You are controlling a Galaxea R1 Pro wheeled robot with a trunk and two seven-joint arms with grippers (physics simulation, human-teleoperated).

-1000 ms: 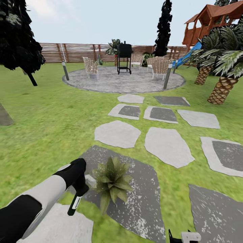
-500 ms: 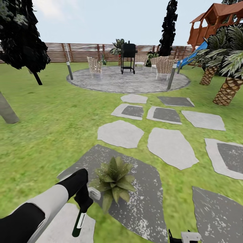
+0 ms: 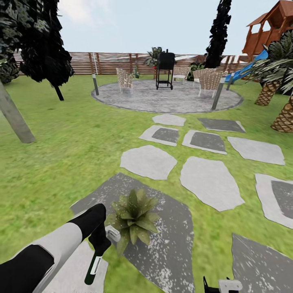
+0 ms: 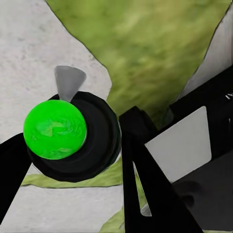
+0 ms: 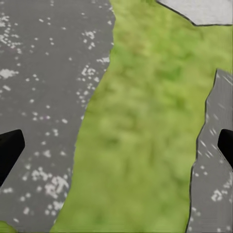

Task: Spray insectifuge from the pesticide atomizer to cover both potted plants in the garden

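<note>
The left gripper [image 3: 101,240] is clenched around the pesticide atomizer [image 3: 94,262], its nozzle just beside the potted plant [image 3: 133,217] on the dark stepping stone [image 3: 171,244], while the right gripper [image 5: 116,145] hangs released over the grass [image 5: 141,145].

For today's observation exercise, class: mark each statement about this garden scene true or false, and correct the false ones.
1. The left gripper holds the pesticide atomizer. True.
2. The potted plant sits on bare grass. False: it stands on a dark grey stepping stone.
3. The atomizer's nozzle points toward the plant. True.
4. The right gripper grips a second plant. False: its fingers are spread apart over grass, holding nothing.
5. A black grill stands on the round paved patio. True.
</note>
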